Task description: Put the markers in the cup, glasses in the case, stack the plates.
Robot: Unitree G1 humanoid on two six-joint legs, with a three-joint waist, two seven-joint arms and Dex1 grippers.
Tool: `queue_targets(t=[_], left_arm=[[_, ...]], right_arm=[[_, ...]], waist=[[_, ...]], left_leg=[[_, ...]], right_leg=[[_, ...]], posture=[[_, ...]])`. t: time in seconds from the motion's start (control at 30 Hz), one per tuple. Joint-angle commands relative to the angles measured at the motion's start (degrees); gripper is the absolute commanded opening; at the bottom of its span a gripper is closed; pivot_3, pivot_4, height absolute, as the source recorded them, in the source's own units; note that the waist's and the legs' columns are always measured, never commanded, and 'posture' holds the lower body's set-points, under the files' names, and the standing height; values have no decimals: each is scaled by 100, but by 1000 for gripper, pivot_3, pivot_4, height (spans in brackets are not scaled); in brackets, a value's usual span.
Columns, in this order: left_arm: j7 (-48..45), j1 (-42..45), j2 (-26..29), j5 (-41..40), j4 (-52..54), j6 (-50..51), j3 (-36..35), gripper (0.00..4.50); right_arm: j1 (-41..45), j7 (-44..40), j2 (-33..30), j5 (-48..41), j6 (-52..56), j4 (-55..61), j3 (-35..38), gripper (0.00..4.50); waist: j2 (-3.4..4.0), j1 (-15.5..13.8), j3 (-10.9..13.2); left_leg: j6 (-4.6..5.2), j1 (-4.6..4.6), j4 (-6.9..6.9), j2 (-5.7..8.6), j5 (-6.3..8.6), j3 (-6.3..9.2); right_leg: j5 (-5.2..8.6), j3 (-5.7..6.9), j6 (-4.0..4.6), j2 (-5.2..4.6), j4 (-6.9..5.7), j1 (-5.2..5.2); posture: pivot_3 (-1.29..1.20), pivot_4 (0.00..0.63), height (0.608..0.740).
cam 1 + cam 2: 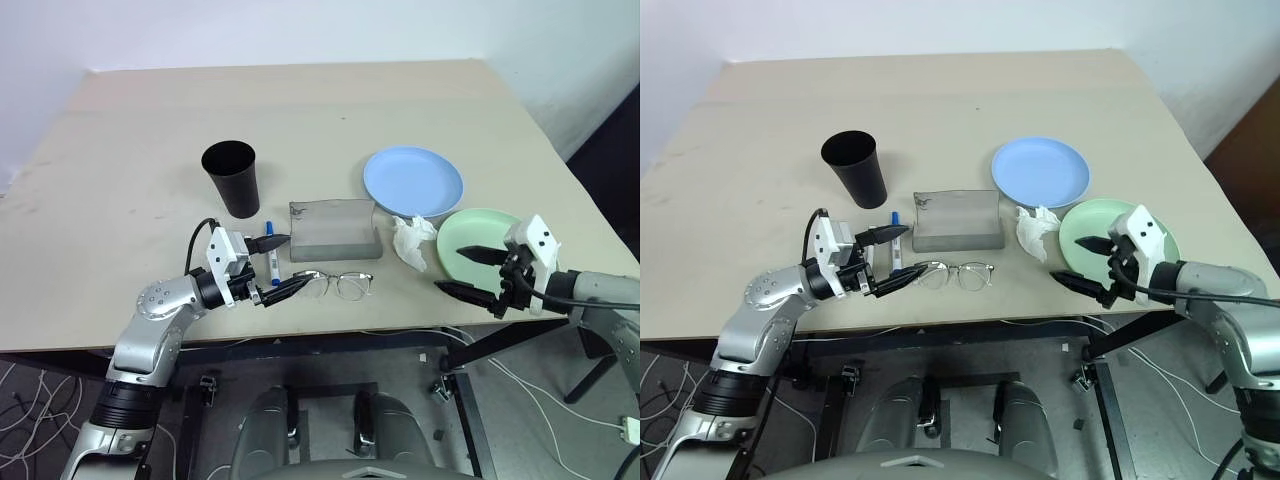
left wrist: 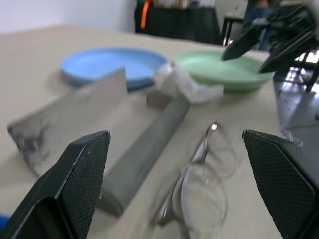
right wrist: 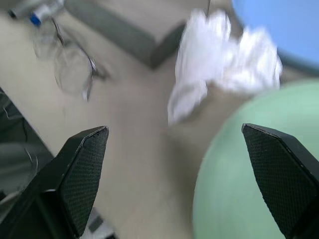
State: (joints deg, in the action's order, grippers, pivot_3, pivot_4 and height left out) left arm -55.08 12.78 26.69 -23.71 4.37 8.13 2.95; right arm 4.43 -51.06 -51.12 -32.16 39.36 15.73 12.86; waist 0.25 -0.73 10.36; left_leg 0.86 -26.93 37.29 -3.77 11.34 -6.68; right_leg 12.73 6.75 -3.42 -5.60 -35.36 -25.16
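Between wide left jaws: glasses [image 2: 199,184]; green plate [image 1: 478,243] under wide right jaws.

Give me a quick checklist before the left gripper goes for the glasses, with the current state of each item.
1. Left gripper open: ok, its jaws stand wide apart.
2. Glasses free to grasp: ok, they lie flat on the table, nothing on them.
3. Case open to receive them: ok, the lid stands up.
4. Tissue clear of the case: cannot tell, it lies right at the case's end.
5. Right gripper out of the way: ok, open at the near rim of the green plate, apart from the glasses.
6. Marker clear of the left gripper: not ok, it lies just beside the fingers.
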Motion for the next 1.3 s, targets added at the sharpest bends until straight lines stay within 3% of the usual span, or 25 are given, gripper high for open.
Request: queue_targets(t=[0.03, 0.47, 0.63, 0.9, 0.97, 1.3], left_arm=[[-21, 188, -14, 311, -12, -239, 196, 4458], [13, 183, -151, 477, -146, -510, 229, 4458], [77, 119, -165, 428, -10, -453, 208, 4500], [43, -64, -110, 422, 11, -529, 175, 4500], [70, -75, -127, 424, 31, -519, 186, 4500], [155, 95, -169, 191, 209, -116, 116, 4500]], right_arm=[[5, 14, -211, 312, -146, 106, -99, 4500], [412, -78, -338, 896, 131, -474, -809, 4500], [542, -56, -373, 1075, 256, -671, -948, 3293], [766, -150, -295, 932, 535, -595, -867, 500], [798, -130, -278, 928, 572, -575, -849, 31], [993, -242, -340, 722, 630, -650, -487, 31]], waist=[[0, -1, 0], [0, -3, -1], [0, -3, -1], [-5, 30, -3], [-10, 47, -4], [-8, 148, -3]], left_leg=[[0, 2, 3, 0, 0, 1], [3, -12, 13, -1, -2, 1], [2, -10, 17, -1, -1, 3], [2, -6, 19, -1, -1, 4], [1, 8, 19, -3, 0, 4], [-2, 31, -11, -12, 2, 4]], right_leg=[[0, 1, 0, 0, 0, -3], [-2, -1, 2, 1, -11, 2], [-2, 0, 2, 0, -13, -6], [-2, 0, 2, 2, -14, -1], [0, 0, -3, 2, -15, 3], [-42, 3, -17, -3, 37, 23]], posture=[[0, 150, 701], [0, 150, 701], [0, 150, 701], [0, 150, 701], [0, 150, 701], [0, 150, 701]])
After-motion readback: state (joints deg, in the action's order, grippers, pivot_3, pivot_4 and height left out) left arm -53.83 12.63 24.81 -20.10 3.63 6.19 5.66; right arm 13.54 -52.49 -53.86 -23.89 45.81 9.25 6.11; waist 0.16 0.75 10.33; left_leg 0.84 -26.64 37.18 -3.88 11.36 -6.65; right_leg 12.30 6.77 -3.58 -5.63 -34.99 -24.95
